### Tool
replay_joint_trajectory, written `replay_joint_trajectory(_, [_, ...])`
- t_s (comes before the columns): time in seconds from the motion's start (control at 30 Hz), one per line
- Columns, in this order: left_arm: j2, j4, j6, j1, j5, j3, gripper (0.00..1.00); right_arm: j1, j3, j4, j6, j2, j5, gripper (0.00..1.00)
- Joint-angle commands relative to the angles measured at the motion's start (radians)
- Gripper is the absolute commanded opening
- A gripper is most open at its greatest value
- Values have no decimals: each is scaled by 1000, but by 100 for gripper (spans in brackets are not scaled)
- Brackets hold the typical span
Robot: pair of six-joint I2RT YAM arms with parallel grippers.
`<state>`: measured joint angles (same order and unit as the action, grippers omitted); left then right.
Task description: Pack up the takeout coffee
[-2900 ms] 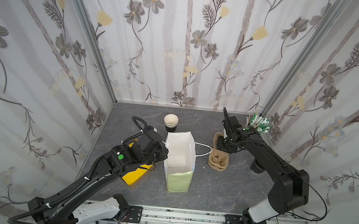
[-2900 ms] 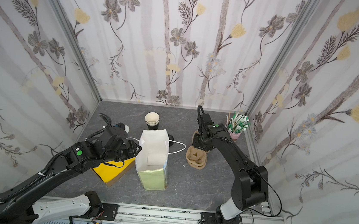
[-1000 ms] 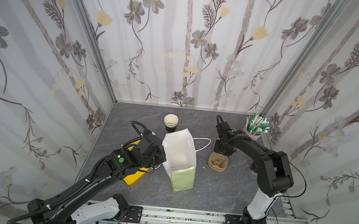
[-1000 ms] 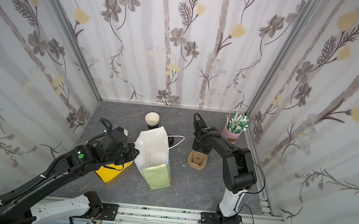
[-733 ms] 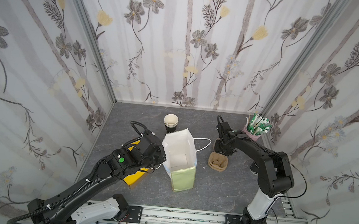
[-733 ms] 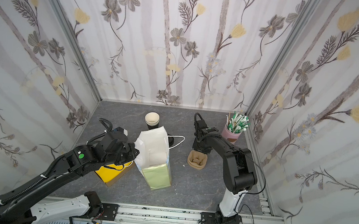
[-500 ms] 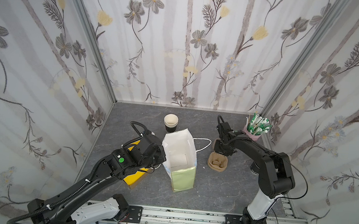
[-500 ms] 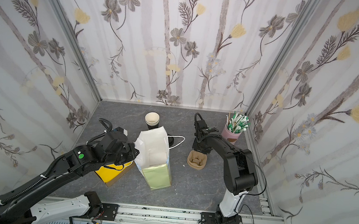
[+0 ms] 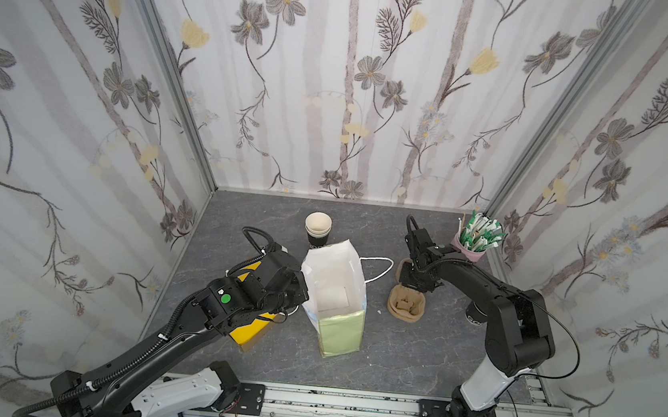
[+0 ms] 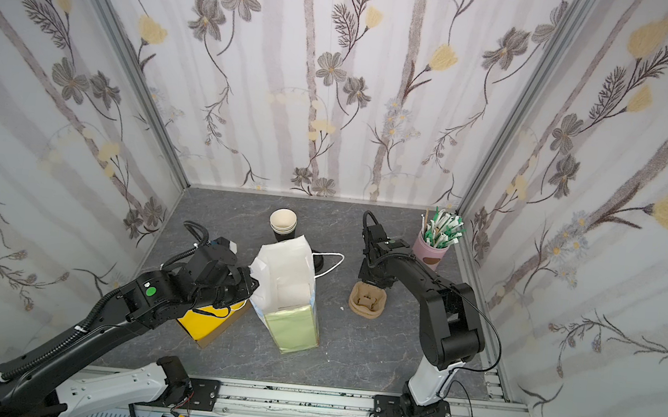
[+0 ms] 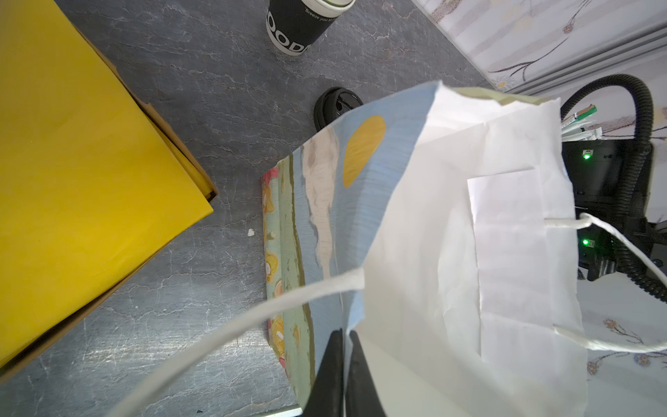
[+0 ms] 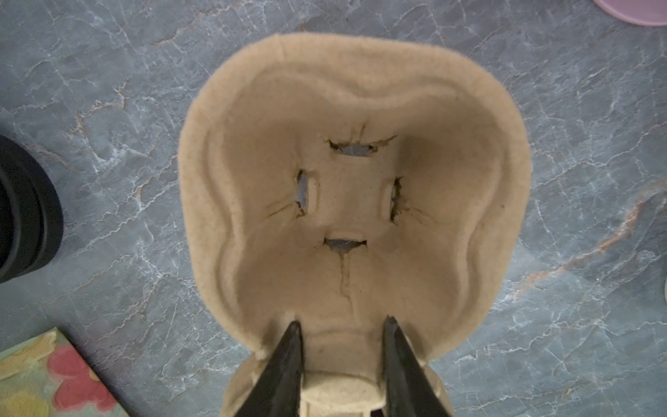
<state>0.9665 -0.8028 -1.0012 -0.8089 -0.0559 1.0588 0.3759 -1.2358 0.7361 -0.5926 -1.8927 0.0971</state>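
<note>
L tool (image 11: 344, 337) is pinched flat on the paper bag's (image 9: 339, 335) rim, holding the mouth wide. That arm runs long from frame lower left up to the bag.

R tool (image 12: 341, 335) points straight down, jaws partway apart astride the middle bridge of the pulp carrier (image 12: 361, 90). Can't tell if I've got bite on it.

The coffee cup (image 9: 473, 315), black w/ white lettering, stands on the surface (image 9: 394, 349) right of centre, lower right of the R tool. The carrier sits btwn it and the bag. My R arm is clearly nearer, folded tight w/ forearm passing over the cup and half hiding it, so lidded or not I can't say. A loose black lid (image 11: 334, 104) lies beside the bag.
</note>
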Motion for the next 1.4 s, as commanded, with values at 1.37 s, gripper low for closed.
replay_joint_trajectory(1.37, [-22, 5, -8, 1, -21, -23, 0, 23, -4, 46, 11, 15, 49, 44])
